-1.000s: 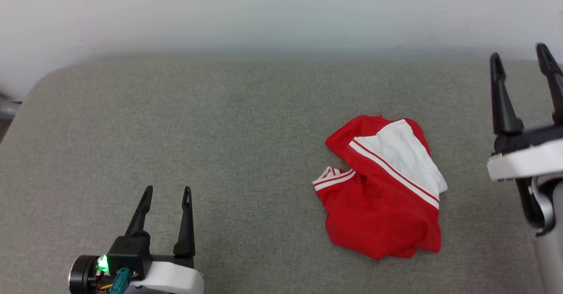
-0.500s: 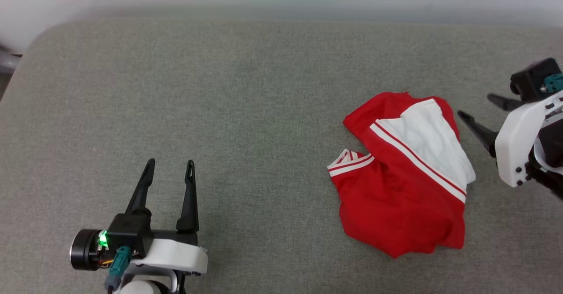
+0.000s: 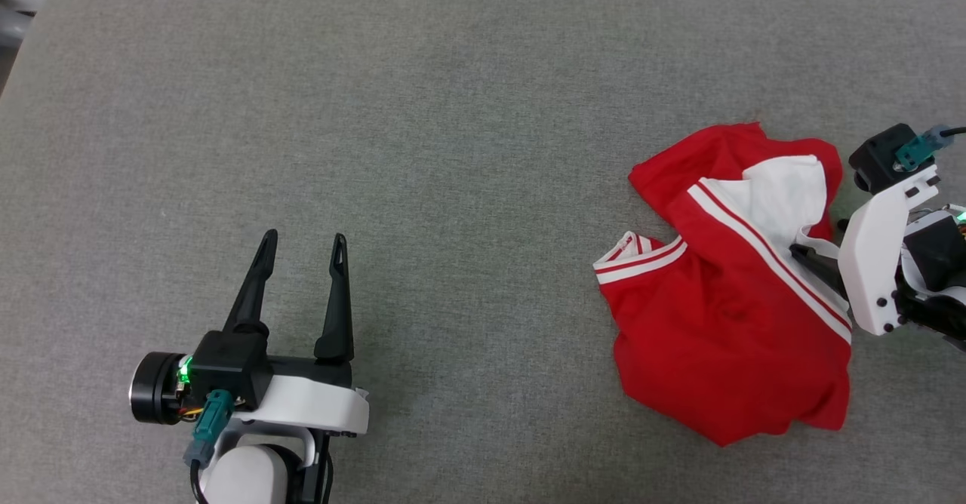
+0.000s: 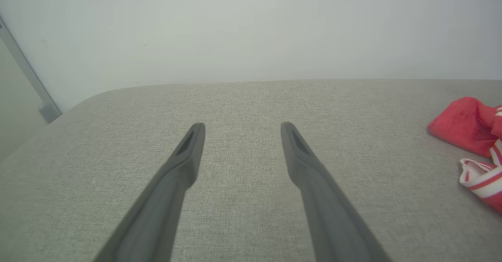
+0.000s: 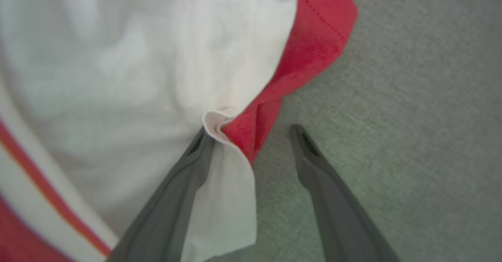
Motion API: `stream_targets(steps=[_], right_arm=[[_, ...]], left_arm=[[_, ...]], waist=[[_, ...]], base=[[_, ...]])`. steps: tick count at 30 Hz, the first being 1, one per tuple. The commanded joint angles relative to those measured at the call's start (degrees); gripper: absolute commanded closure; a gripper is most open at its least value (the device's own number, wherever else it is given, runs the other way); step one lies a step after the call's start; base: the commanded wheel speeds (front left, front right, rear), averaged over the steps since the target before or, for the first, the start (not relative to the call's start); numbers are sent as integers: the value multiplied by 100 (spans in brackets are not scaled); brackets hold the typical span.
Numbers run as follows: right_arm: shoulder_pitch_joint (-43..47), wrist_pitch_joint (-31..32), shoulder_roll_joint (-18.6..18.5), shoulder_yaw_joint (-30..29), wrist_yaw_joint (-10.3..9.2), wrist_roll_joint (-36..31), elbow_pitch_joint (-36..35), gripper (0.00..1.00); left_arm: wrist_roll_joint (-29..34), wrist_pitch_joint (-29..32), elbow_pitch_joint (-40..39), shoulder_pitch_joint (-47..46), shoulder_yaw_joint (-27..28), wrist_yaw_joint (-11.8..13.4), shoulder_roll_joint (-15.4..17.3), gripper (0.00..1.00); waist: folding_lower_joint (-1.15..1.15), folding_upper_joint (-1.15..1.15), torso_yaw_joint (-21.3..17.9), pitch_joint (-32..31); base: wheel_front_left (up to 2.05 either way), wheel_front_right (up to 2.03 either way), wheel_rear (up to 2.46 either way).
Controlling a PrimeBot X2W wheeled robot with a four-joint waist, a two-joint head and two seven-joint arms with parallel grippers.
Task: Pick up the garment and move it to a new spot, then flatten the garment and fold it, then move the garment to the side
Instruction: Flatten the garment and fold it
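Left: the left end effector [image 3: 306, 236] is held well above the near-left part of the grey fabric-covered surface [image 3: 453, 112], its two dark fingers spread and nothing between them; the left wrist view [image 4: 243, 125] confirms bare fabric in the gap. It lies well apart from the garment.

Centre-right: the red jersey [image 3: 724, 323] lies crumpled on the right part of the surface, a white sleeve [image 3: 777, 195] uppermost toward the far side, striped red-and-white trim [image 3: 638, 259] at its left edge. No lettering or number is exposed.

Right: the right end effector [image 3: 821, 240] reaches in from the right edge at the sleeve. In the right wrist view [image 5: 250, 130] its jaws are released and straddle the garment's border: one finger [image 5: 184, 168] touches the folded white-and-red edge, the other [image 5: 325, 183] lies over bare surface.

Progress: judged from this layout, the task is at its first step. The pick-up grasp is being set but not closed; the jersey is not lifted. Moving it, flattening, folding and the final shift aside all remain.
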Motion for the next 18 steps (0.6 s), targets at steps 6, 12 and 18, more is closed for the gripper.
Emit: stream_targets(steps=[6,12,18], right_arm=[[147,-484,291,450,-3,228,445,69],[-120,-1615,125,303,-7,406,561,100],[-259,-2567,13,-10,-6,640,581,100]], left_arm=[[-48,-15,49,4,19,54,-11,0],[-32,-15,122,146,59,85,-10,0],[8,-15,160,314,75,63,-10,0]], waist=[[-1,0,64,7],[-1,0,-74,-319],[-1,0,-171,-671]], base=[[0,0,0],[0,0,0],[0,0,0]])
